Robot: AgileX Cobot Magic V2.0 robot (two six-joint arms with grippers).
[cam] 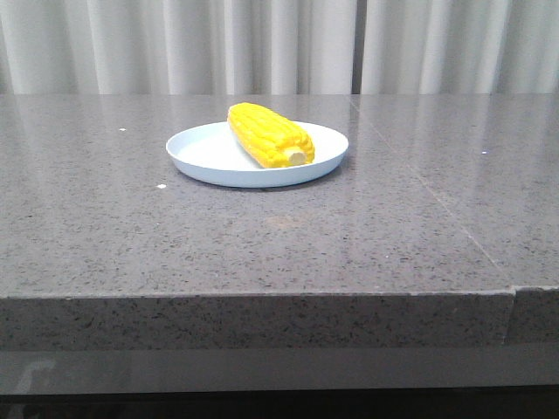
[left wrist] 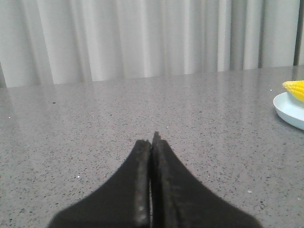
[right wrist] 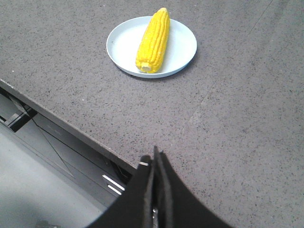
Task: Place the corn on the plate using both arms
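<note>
Both grippers, left (left wrist: 151,142) and right (right wrist: 154,159), pressed closed, empty; corn (cam: 269,134) on plate (cam: 203,154) mid-tabletop, seemingly stable — just stay clear.

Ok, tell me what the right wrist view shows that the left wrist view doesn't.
Only the right wrist view shows the whole plate with the full corn lying across it, plus the table's front edge and the shut right gripper. Only the left wrist view shows the curtain and the shut left gripper. Both show the grey table, the plate and the corn.
</note>
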